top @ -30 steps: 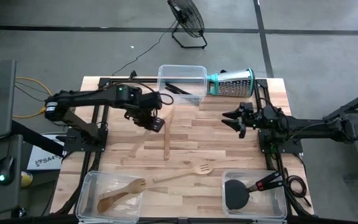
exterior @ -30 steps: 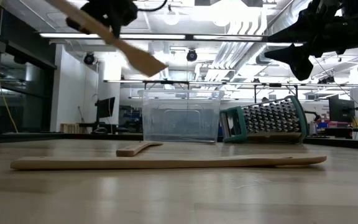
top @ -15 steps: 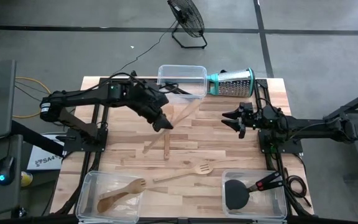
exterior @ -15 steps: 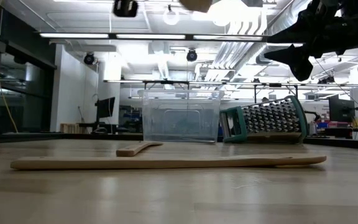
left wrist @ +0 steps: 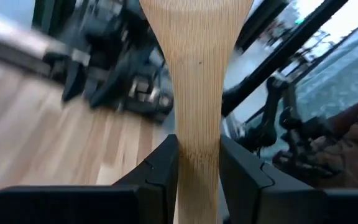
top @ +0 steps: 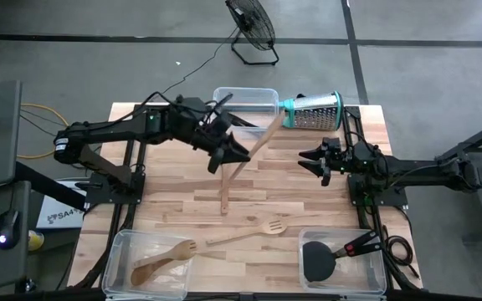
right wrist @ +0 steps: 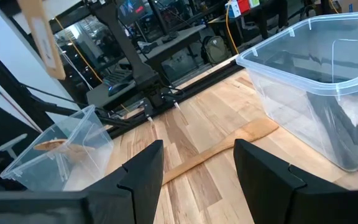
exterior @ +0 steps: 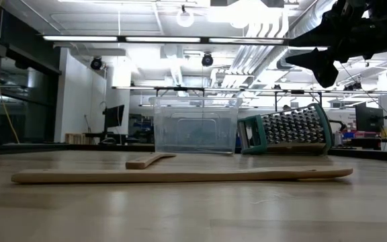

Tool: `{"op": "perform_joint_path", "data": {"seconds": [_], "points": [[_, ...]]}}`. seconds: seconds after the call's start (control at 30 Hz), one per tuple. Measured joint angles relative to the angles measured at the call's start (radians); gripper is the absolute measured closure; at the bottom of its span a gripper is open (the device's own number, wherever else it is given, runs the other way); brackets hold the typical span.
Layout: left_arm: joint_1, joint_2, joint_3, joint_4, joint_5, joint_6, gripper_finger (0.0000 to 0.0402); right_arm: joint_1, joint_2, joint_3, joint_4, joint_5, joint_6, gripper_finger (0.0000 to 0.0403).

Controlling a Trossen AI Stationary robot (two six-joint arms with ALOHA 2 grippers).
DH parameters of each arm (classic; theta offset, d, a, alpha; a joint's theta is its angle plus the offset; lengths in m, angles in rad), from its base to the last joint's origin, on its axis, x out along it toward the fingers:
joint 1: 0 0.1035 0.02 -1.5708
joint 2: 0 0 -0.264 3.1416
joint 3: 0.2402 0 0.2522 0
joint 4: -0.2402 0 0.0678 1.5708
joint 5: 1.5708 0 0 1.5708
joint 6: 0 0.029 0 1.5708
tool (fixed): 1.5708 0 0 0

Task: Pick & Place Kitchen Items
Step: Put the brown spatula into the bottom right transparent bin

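I see a pale plank bench standing on a grey concrete floor, with a floor fan beyond its far edge. The low view looks across the bench into a bright hall with strip lights overhead.

Three clear bins sit on the bench: the far bin at the back, the near-left bin holding a wooden fork, and the near-right bin holding a black spatula with a red-black handle. A steel cone grater with a teal rim lies on its side just beside the far bin.

My left arm reaches from the left edge toward the bench's centre, raised above the surface. Its left pincer is closed on the handle of a wooden spatula; the left wrist view shows the two dark fingers pressed against the handle on either side. The spatula's long axis runs diagonally, its blade pointing up toward the far bin and grater.

My right arm waits over the right side, its right pincer about half open and empty.

A long wooden spatula lies flat mid-bench, lengthwise front to back. A slotted wooden spoon lies nearer me, head toward the right.
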Motion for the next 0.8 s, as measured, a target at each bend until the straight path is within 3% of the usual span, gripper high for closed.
{"op": "perform_joint_path", "data": {"seconds": [0.4, 0.63, 0.8], "points": [[0.000, 0.000, 0.000, 0.321, -0.003, 0.201, 0.0311, 0.000, 0.000, 0.000, 0.000, 0.000, 0.000, 0.0215], [0.000, 0.000, 0.000, 0.358, -0.002, 0.238, 0.0311, 0.000, 0.000, 0.000, 0.005, -0.001, 0.008, 0.0215], [0.000, 0.000, 0.000, 0.372, -0.002, 0.257, 0.0311, 0.000, 0.000, 0.000, 0.005, -0.017, 0.103, 0.0215]]}}
